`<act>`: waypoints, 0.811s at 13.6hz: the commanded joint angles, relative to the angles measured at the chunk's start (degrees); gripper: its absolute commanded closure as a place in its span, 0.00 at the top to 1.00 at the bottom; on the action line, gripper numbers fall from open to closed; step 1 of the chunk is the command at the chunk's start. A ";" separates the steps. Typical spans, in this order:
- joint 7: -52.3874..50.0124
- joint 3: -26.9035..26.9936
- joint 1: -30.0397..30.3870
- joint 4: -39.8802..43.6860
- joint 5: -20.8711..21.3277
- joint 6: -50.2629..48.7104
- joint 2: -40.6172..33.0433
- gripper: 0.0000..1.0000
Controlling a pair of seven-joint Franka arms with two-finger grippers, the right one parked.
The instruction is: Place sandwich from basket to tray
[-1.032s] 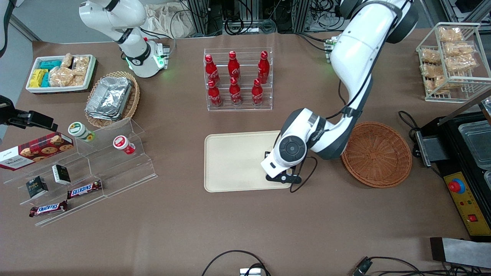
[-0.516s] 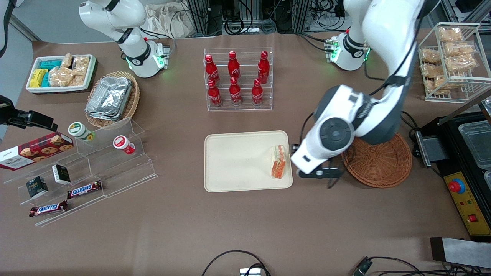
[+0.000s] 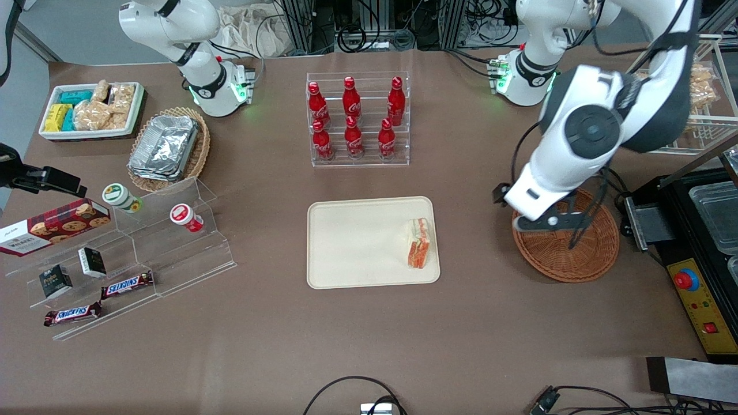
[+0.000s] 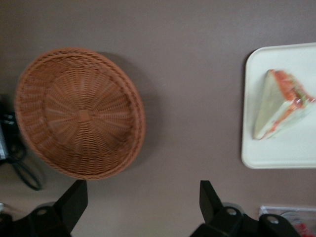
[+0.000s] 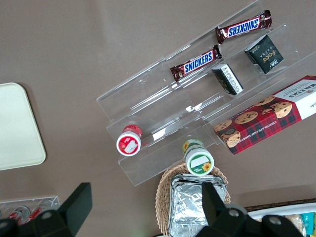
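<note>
The sandwich (image 3: 419,243) (image 4: 281,106) lies on its side on the cream tray (image 3: 357,242) (image 4: 276,155), at the tray's edge nearest the basket. The reddish-brown wicker basket (image 3: 568,251) (image 4: 79,113) sits beside the tray, toward the working arm's end of the table, with nothing in it. My left gripper (image 3: 545,223) (image 4: 141,202) hangs high above the table at the basket's rim on the tray's side. It is open, with nothing but bare table showing between its fingers.
A clear rack of red cola bottles (image 3: 357,121) stands farther from the front camera than the tray. A white wire rack of snack bags (image 3: 680,92) and a black machine (image 3: 703,242) are past the basket. An acrylic stand with snacks (image 3: 144,242) lies toward the parked arm's end.
The gripper has left the sandwich on the tray. It has lifted and swung away from the tray to above the basket's rim.
</note>
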 commanded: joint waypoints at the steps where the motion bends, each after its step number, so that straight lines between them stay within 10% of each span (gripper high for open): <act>1: 9.19 -0.46 6.39 1.54 -0.88 -5.04 -3.22 1.00; 11: 10.63 -0.37 18.71 20.88 -3.52 -13.42 7.41 1.00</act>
